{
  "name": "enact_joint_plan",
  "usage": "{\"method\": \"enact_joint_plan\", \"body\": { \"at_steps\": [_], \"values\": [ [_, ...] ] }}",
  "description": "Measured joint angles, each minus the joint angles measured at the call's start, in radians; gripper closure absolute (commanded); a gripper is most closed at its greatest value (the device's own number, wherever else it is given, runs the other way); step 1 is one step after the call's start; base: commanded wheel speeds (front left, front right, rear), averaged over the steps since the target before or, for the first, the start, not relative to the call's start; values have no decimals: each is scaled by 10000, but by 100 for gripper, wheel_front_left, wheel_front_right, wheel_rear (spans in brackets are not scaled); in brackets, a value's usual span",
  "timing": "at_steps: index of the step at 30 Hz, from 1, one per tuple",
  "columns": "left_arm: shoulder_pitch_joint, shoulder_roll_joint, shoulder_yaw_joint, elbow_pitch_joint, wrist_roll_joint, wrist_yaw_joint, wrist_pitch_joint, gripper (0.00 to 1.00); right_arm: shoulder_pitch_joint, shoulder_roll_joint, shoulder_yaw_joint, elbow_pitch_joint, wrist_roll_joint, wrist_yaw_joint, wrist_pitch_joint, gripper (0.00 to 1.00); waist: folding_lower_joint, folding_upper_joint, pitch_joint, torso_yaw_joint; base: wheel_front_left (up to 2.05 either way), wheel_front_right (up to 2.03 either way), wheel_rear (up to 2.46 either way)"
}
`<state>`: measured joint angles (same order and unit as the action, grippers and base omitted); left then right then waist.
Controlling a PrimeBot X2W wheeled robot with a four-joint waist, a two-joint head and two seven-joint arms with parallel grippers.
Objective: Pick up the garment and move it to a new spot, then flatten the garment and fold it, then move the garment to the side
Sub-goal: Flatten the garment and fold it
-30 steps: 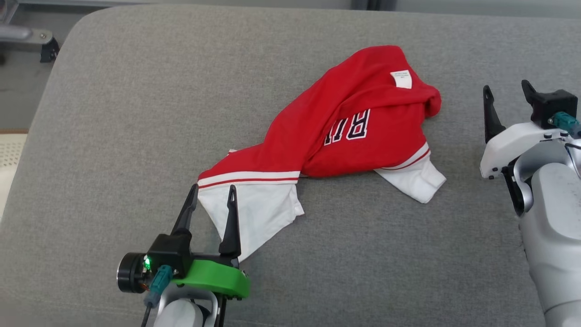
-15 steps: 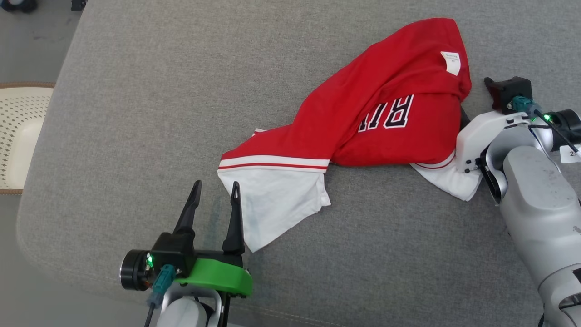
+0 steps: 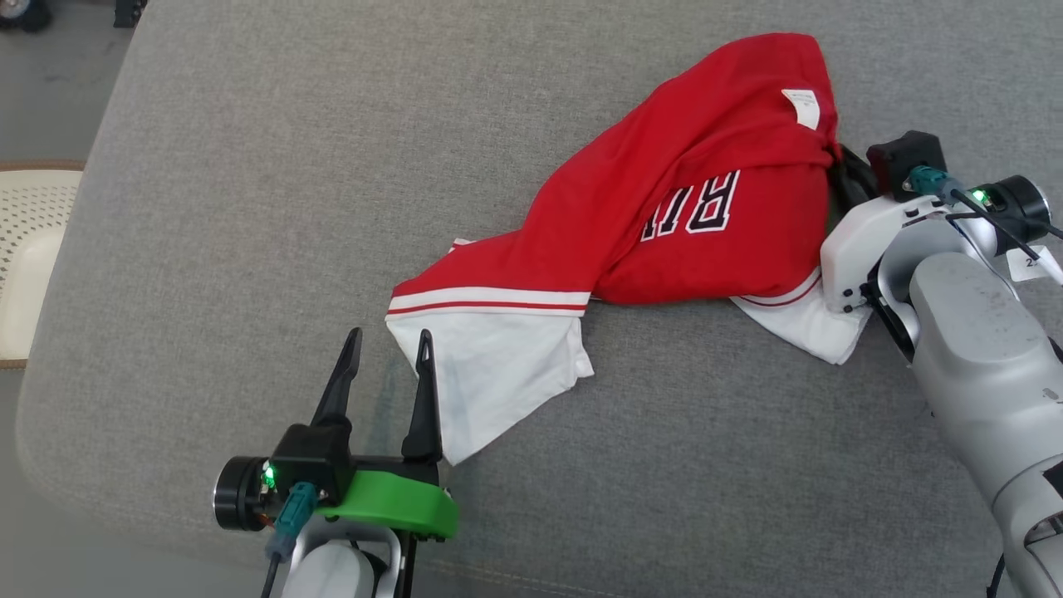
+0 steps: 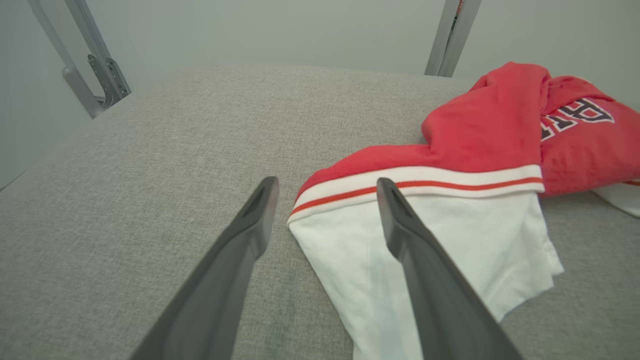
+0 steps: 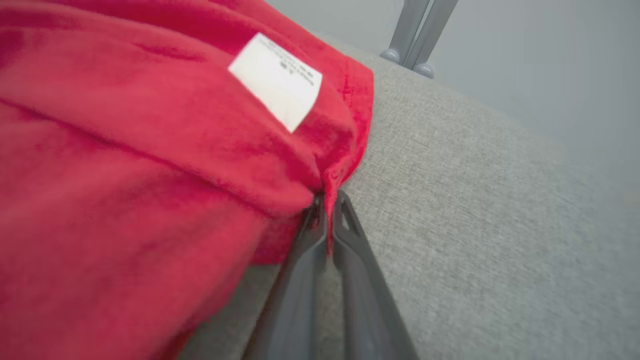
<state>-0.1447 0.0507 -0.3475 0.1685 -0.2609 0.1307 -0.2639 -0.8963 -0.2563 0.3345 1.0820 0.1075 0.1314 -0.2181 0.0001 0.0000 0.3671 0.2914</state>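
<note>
The garment [image 3: 664,216] is a crumpled red shirt with white sleeves, dark letters and a white label, lying on the grey cushion [image 3: 249,208]. My right gripper [image 3: 835,158] is at its right edge, and in the right wrist view the gripper [image 5: 327,205] is shut on a pinch of red cloth of the garment [image 5: 150,150]. My left gripper [image 3: 389,345] stands open at the corner of the near white sleeve [image 3: 490,370]. In the left wrist view its fingers [image 4: 400,225] straddle the sleeve's striped cuff on the garment [image 4: 450,175], and the gripper [image 4: 326,185] holds nothing.
The cushion's rounded left edge [image 3: 58,332] drops to the floor, where a cream perforated object [image 3: 25,249] sits. Grey metal legs [image 4: 95,65] stand behind the cushion. My right forearm [image 3: 980,357] lies over the cushion's right side.
My right gripper reached the garment's right edge and shut on the red cloth. The head camera shifted, so the whole scene slid. The left gripper stayed open by the white sleeve.
</note>
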Motion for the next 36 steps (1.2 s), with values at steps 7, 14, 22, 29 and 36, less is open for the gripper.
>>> {"method": "enact_joint_plan", "body": {
  "at_steps": [7,14,22,29,36],
  "values": [
    [22,-10,113,67,157,-77,0,0,-358,-182,-299,-370,25,0,-382,100,0,0,-351,-469,0,0,0],
    [145,19,219,221,263,-161,-2,0,-465,-382,-938,-2036,-341,0,-437,100,0,0,-867,-1071,0,0,0],
    [330,65,245,274,326,-203,-2,0,1433,-631,-1534,-4725,-196,0,-437,100,0,0,-1504,-1755,0,0,0],
    [429,140,314,267,316,-190,-2,0,4585,-579,-2529,-6742,-98,0,-140,100,0,0,-1879,-2321,0,0,0],
    [427,176,270,244,316,-192,-2,0,6861,165,-3682,-7509,48,0,180,100,0,0,-1990,-2666,0,0,0]
  ]
}}
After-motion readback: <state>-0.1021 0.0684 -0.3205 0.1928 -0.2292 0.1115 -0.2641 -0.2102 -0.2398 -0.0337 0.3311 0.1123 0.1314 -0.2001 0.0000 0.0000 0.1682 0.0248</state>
